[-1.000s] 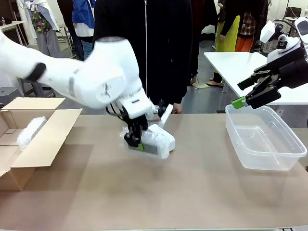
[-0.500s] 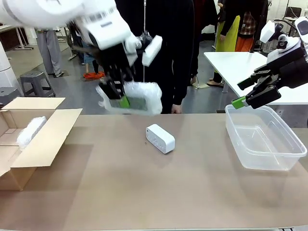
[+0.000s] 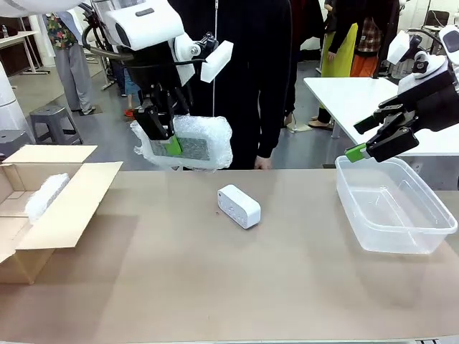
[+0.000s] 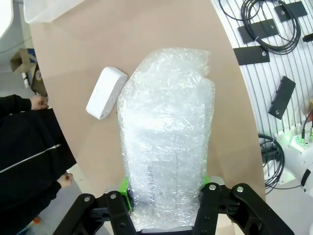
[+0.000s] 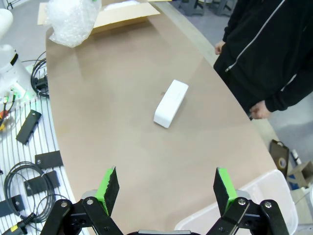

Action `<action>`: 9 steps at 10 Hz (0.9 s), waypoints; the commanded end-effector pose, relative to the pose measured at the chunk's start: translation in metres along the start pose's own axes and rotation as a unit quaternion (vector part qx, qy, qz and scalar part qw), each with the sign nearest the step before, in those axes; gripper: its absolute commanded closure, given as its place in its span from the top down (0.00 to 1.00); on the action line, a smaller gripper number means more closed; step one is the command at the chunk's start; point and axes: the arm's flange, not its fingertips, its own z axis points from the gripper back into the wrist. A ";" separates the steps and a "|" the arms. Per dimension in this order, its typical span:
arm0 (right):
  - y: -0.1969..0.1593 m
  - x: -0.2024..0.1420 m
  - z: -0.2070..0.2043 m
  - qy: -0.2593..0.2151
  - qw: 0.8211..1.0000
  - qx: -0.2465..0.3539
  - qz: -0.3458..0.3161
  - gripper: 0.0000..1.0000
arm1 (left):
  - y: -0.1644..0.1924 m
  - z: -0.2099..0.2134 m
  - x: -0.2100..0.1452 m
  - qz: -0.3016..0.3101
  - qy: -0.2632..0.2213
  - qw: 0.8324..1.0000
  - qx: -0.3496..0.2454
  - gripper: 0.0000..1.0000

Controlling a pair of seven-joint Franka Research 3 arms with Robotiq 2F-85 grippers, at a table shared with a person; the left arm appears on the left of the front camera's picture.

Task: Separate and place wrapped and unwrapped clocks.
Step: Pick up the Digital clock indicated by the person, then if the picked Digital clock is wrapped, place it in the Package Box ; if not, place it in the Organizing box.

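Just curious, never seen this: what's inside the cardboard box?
A bubble-wrapped clock lies inside the cardboard box. The rest of its inside is cut off by the picture's edge.

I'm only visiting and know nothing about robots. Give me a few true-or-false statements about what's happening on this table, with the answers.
1. The left gripper holds a bubble-wrapped clock up above the table. True.
2. The bare white clock lies inside the clear plastic tub. False: it lies on the table, between the cardboard box and the tub.
3. The right gripper is clamped on a clock. False: it is open and holds nothing, up by the tub.
4. A second wrapped clock lies in the cardboard box. True.
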 end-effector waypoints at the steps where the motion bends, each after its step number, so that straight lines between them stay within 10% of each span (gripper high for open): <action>1: 0.000 0.000 -0.002 -0.006 1.000 0.008 -0.001 1.00 | -0.002 0.010 0.001 -0.001 -0.003 1.000 0.021 0.00; 9: 0.000 0.000 -0.002 -0.006 1.000 0.008 -0.001 1.00 | -0.002 0.010 0.001 -0.001 -0.003 1.000 0.021 0.00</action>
